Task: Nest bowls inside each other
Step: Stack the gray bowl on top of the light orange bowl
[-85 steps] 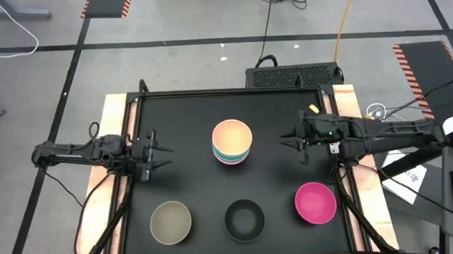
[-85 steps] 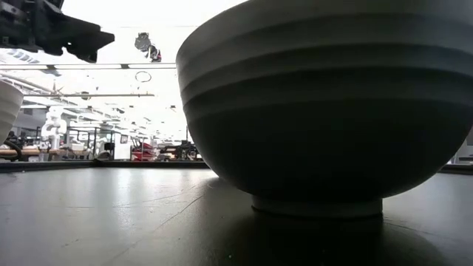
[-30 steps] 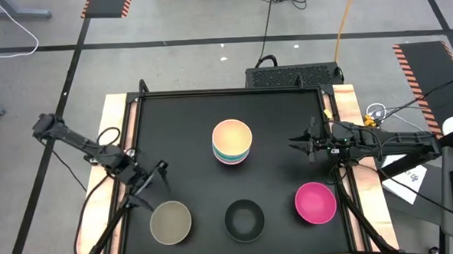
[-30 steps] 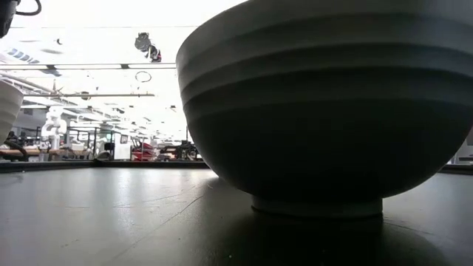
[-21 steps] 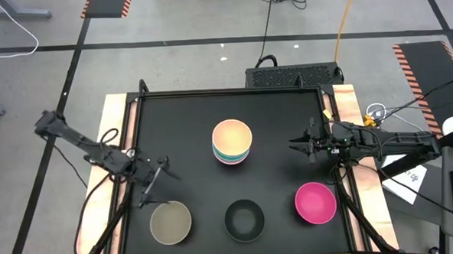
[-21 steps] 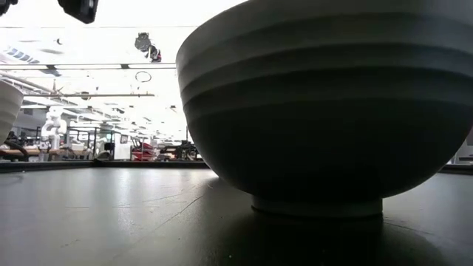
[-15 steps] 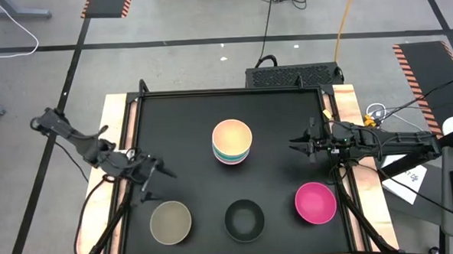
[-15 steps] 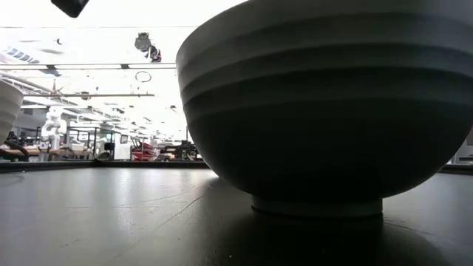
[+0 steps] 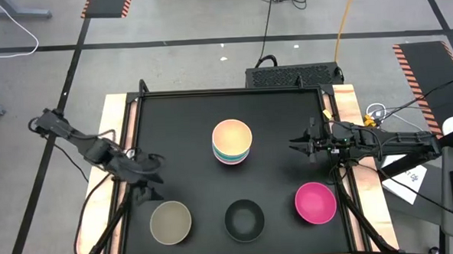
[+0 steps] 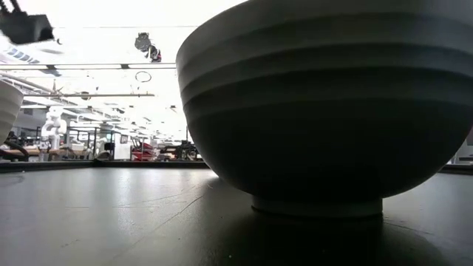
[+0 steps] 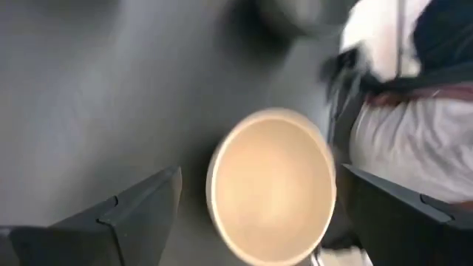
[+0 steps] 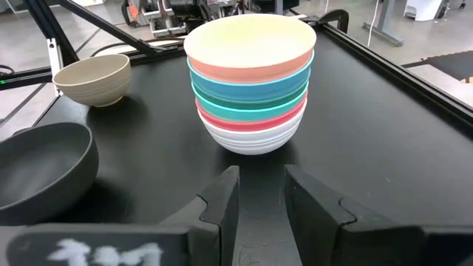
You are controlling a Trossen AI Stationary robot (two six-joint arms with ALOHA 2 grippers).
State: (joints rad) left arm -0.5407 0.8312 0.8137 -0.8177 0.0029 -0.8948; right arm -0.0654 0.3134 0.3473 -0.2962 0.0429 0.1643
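Your left gripper (image 9: 147,175) hangs wide open just above the tan bowl (image 9: 170,222) at the table's near left. Lower one finger inside its rim and one outside, then carry it to the central stack (image 9: 232,141). Your right gripper (image 9: 298,147) waits, partly closed, empty.

The stack of nested bowls (image 9: 232,142) stands at the middle of the table (image 9: 180,121). Three single bowls sit in a row along the 6 o'clock edge: one bowl (image 9: 171,222) at 7 o'clock, a second bowl (image 9: 243,220) at 6, a third bowl (image 9: 315,202) at 5. The left gripper (image 9: 147,176) hangs at 8 o'clock, just above the first; the right gripper (image 9: 298,144) waits at 3 o'clock, facing the stack.
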